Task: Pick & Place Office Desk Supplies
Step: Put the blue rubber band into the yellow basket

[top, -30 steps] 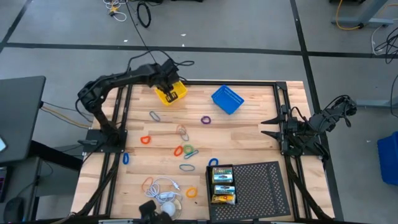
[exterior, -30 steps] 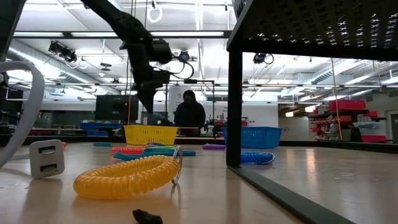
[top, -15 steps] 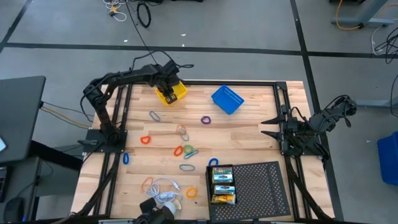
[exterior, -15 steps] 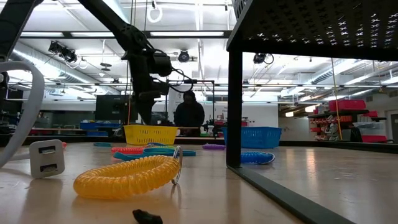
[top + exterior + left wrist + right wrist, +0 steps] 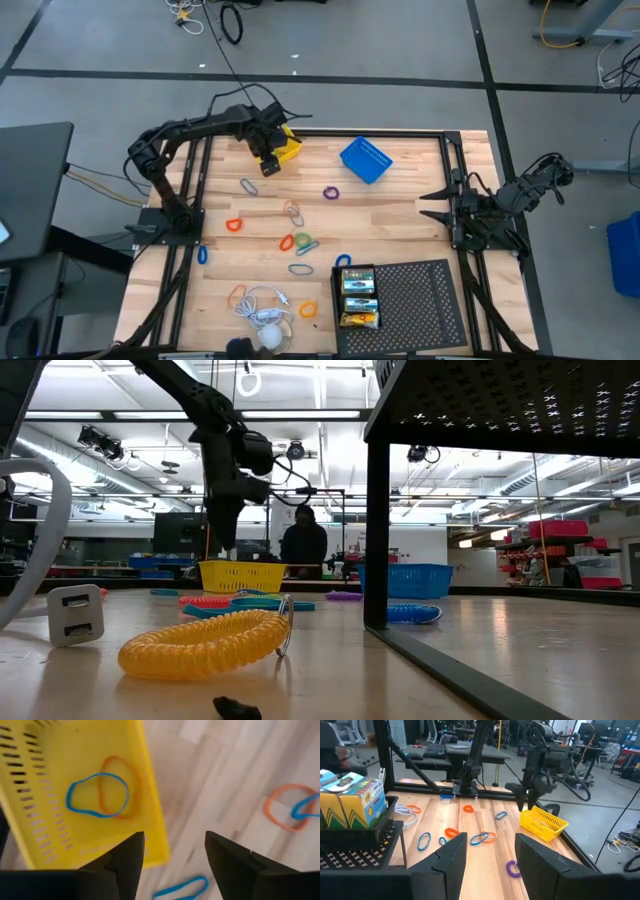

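Note:
A yellow basket stands at the far left of the table; a blue band and an orange band lie flat on its floor. My left gripper hangs open over the basket's near rim, pointing down and holding nothing; it also shows in the high view and the low view. Several coloured loops lie on the wood at the table's middle. Crayon boxes sit in a black tray. My right gripper waits open at the table's right edge.
A blue basket stands at the far middle. A white cable and charger and a yellow coil lie near the front left. Bare wood lies between the blue basket and my right arm. A person stands beyond the table.
My left gripper has swung from over the yellow basket's middle toward its near-left rim and has tipped to point more steeply down. The basket has stayed where it was.

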Motion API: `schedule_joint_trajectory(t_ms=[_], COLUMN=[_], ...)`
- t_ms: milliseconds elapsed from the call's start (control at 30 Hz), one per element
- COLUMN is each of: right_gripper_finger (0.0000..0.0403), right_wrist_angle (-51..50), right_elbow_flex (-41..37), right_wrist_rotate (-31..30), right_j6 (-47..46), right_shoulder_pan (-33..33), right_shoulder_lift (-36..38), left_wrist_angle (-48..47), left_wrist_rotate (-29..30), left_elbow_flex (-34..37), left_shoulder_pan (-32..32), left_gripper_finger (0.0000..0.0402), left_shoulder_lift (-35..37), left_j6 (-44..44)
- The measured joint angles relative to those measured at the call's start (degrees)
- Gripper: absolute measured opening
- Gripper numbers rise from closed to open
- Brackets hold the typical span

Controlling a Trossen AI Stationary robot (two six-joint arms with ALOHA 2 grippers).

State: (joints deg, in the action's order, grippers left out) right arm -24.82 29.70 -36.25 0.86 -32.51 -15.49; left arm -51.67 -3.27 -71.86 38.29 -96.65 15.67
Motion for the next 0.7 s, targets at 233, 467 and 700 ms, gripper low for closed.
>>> schedule_joint_trajectory(t_ms=[233, 467, 700], right_gripper_finger=[0.0176, 0.0176, 0.0176], right_wrist_angle=[-1.21, -1.61, -1.51], right_elbow_flex=[0.02, 0.00, 0.02], right_wrist_rotate=[-0.02, -0.04, -1.04], right_j6=[-0.06, -0.04, 0.37], right_shoulder_pan=[0.02, 0.01, 0.00], right_shoulder_lift=[0.00, 0.00, 0.00], left_wrist_angle=[11.94, 24.37, 24.73], left_wrist_rotate=[-10.12, -11.73, 2.89], left_elbow_flex=[9.29, 24.30, 36.39], left_shoulder_pan=[-5.56, -11.23, -15.87], left_gripper_finger=[0.0209, 0.0206, 0.0206], left_shoulder_lift=[8.37, 21.86, 30.66], left_j6=[2.46, -4.20, -12.08])
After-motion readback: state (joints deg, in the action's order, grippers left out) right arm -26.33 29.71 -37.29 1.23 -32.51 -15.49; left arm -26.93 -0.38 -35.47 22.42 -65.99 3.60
